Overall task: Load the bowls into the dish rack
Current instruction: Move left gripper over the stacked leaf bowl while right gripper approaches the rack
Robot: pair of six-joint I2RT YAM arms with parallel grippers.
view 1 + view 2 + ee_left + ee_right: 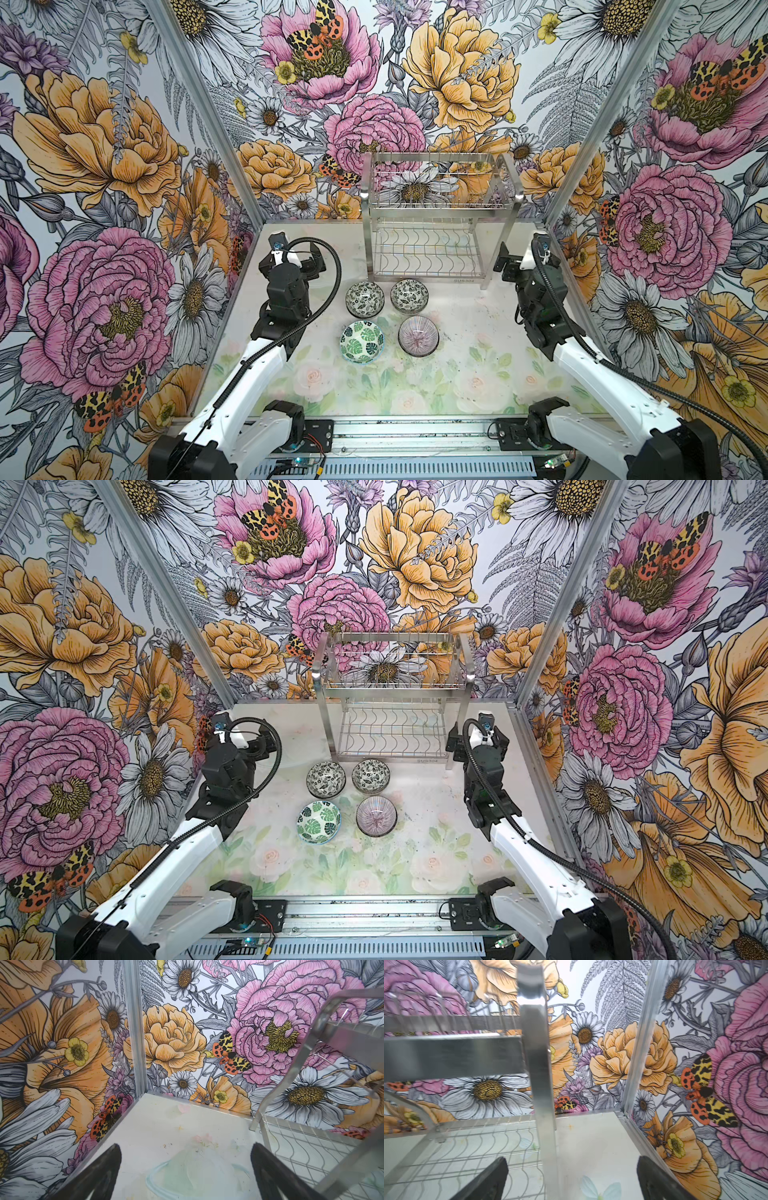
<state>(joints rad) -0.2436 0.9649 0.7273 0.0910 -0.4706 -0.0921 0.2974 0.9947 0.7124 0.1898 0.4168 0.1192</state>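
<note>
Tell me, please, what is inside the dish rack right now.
Nothing: both tiers of the dish rack show bare wire. The four bowls sit on the table in front of it. Neither shelf is covered.

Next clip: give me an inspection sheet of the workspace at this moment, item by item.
surface: pale flower-printed table, lightly speckled.
job's things: four bowls stand on the table in front of the dish rack: black-and-white floral bowls nearest it, green leaf bowl and pink striped bowl in front of them; rack empty.
clutter: nothing seen.
grippers: left gripper and right gripper open, empty, flanking the rack.
cables: black conduit along each arm, away from the bowls.
surroundings: floral walls, metal corner posts.
</note>
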